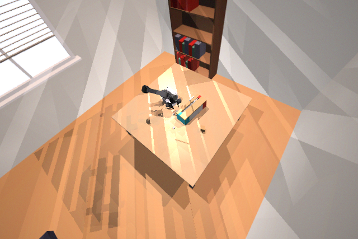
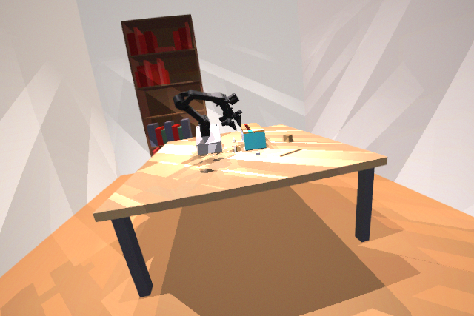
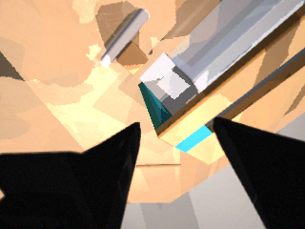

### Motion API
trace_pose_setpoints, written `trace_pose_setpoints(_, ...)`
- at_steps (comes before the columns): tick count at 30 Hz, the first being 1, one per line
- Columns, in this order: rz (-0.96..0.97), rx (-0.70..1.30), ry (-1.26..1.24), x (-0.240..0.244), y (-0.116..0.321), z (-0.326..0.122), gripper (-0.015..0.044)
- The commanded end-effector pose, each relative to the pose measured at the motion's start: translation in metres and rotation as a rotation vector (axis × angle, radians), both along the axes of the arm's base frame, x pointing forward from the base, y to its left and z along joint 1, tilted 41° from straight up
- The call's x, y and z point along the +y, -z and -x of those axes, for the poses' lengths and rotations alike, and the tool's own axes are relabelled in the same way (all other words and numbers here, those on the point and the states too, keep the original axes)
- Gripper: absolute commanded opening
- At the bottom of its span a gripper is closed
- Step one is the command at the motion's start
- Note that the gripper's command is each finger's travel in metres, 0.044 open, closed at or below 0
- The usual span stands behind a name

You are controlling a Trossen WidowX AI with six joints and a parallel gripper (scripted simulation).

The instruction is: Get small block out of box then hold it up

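Open end effector [image 3: 176, 143] above box [image 3: 191, 119]

The block on the shelf cannot be made out in any view: in the top view the box [image 1: 192, 111] is too small for its inside to be read. In the wrist view only the teal end of the box [image 3: 157, 111] is seen, and its far end is cut off by the picture's upper right edge. The roots of both fingers are cut by the lower edge. A small brown object [image 2: 287, 138] beyond the box cannot be identified.
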State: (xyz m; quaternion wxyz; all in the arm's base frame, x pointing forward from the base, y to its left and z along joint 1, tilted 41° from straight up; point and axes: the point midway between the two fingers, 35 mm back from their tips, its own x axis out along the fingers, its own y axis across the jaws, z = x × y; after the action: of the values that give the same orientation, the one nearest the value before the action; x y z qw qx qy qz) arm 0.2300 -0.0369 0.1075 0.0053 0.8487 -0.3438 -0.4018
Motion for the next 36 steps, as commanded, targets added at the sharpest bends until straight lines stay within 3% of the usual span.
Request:
trace_pose_setpoints(1,-0.355,-0.450,0.552,-0.008,0.015,0.001,0.0285)
trace_pose_setpoints(6,-0.522,-0.686,0.871,-0.023,0.021,0.005,0.0285)
trace_pose_setpoints(36,-1.201,-1.727,2.048,-0.045,0.045,0.006,0.0285)
